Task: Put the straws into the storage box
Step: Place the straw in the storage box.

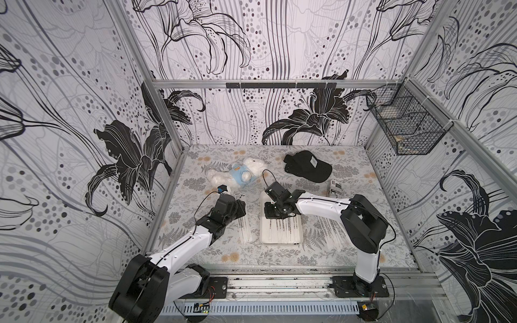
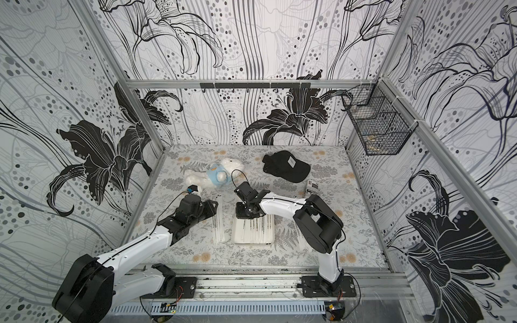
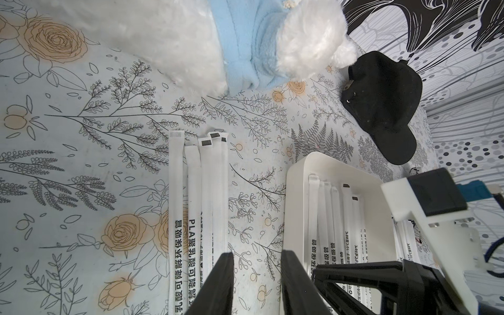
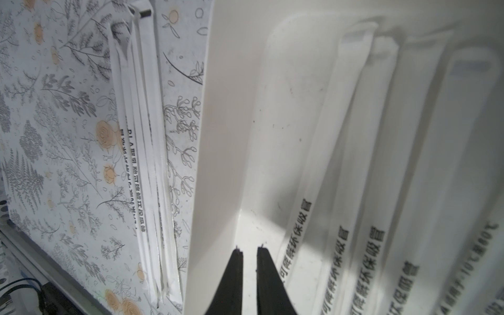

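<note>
Gathering the paper-wrapped straws (image 1: 244, 228) into the white storage box (image 1: 281, 242)
Nearest, the box on the surface (image 1: 279, 257) has a row of straws (image 1: 282, 228) flat inside; one loose bundle (image 3: 196, 191) lies just beside its left wall, another (image 1: 331, 232) fans out near its right side. The left gripper (image 3: 256, 255) hangs over the left bundle's edge, fingers (image 3: 218, 281) spread and empty; the right gripper (image 4: 249, 249) is over the box floor by its wall, fingers (image 4: 234, 272) a narrow gap apart, pinching nothing. The straws look light, thin and a little bendable, with smooth wrapper, so I judge a pinch across the middle of a few is best; an end grip may let them droop or slip. Farther, a plush bear (image 1: 237, 174) and a black cap (image 1: 307, 166) lie a little apart
</note>
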`<state>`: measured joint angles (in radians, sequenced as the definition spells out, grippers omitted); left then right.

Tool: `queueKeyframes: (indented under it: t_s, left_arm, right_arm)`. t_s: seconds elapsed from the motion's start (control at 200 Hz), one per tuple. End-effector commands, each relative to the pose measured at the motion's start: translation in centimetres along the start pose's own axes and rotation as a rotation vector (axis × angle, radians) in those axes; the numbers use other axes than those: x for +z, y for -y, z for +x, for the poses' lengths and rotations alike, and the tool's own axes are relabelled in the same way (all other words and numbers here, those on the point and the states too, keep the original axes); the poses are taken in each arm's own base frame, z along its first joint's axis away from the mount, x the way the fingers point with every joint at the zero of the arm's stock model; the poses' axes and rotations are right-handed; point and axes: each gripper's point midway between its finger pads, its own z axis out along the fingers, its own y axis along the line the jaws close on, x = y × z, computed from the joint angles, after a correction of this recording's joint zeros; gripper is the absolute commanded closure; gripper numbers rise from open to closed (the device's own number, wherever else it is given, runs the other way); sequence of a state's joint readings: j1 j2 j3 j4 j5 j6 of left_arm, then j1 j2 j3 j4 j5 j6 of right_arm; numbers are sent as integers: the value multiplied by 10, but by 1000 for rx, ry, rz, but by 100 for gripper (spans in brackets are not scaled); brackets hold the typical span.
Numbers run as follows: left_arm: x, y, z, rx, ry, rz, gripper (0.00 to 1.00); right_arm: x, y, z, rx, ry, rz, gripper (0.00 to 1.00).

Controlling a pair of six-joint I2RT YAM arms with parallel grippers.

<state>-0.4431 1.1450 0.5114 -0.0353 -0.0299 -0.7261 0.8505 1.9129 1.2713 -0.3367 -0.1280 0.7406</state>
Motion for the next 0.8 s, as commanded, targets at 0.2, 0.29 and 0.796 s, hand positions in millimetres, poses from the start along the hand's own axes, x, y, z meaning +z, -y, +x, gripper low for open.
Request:
queueKeyframes:
  t_s: [0.2, 0.29, 0.796]
  left_arm:
    - [2, -5, 2, 13, 4, 1, 66]
    - [2, -5, 2, 14, 5, 0, 66]
    - [2, -9, 3, 13, 6, -14, 66]
  right_arm:
    - [2, 26, 18, -39, -66, 72, 85]
    - [1, 30, 19, -44, -69, 82, 85]
    - [13, 5, 14, -44, -75, 24, 85]
